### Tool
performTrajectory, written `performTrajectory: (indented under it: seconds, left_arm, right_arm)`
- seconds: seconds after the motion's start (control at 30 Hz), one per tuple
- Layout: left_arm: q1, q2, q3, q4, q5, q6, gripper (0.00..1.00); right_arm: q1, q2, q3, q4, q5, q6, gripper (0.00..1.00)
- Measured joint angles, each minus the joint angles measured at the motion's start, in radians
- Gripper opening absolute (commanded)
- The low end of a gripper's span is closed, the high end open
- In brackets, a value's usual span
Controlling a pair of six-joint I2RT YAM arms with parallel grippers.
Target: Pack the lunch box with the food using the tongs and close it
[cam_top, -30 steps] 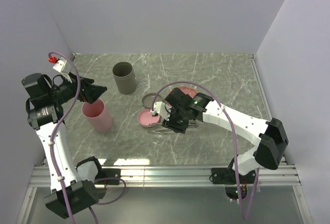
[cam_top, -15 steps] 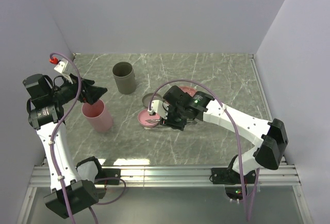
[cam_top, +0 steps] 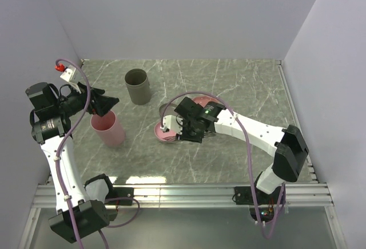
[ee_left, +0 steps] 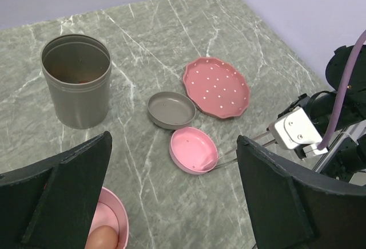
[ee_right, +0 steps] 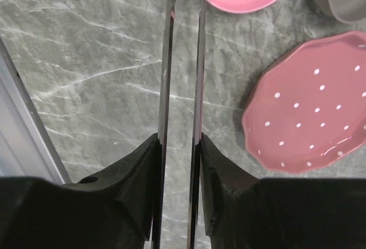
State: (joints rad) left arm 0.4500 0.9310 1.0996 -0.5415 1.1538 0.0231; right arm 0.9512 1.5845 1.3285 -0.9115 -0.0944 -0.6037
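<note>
Tongs (ee_right: 198, 77): slim metal, likely springy, slippery, best squeezed mid-arm; right tool (ee_right: 178, 146) pinches both arms, tips toward twelve o'clock; left tool (ee_left: 171, 189) wide, empty.

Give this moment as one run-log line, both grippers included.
right gripper: shut on tongs | tongs: tips by pink lid | left gripper: open, above pink cup | dotted plate: empty
</note>
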Motion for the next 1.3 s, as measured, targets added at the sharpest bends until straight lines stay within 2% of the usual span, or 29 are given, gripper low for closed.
performTrajectory:
  seconds: [0.27, 0.47, 0.7, 0.93, 1.13, 1.3]
  left_arm:
    - [0.000, 0.001, 0.000, 0.003, -0.002, -0.005, 0.96]
    - [0.000, 0.002, 0.000, 0.002, -0.005, -0.005, 0.96]
    - [0.000, 0.002, 0.000, 0.003, 0.002, -0.006, 0.96]
    - [0.000, -0.014, -0.032, 0.063, 0.037, -0.074, 0.96]
    - [0.000, -0.047, -0.086, 0.199, 0.075, -0.214, 0.97]
    - [0.000, -0.095, -0.195, 0.455, 0.092, -0.468, 0.98]
  right_arm:
    - [0.005, 0.048, 0.022, 0.002, 0.015, -0.029, 0.27]
    - [0.007, 0.066, 0.050, -0.006, 0.021, -0.037, 0.00]
    - [0.006, 0.066, 0.106, -0.035, -0.050, -0.006, 0.00]
    - [-0.048, 0.066, 0.155, -0.065, -0.214, 0.056, 0.00]
    - [-0.198, 0.066, 0.257, -0.111, -0.419, 0.119, 0.00]
    - [-0.364, 0.061, 0.348, -0.098, -0.627, 0.201, 0.00]
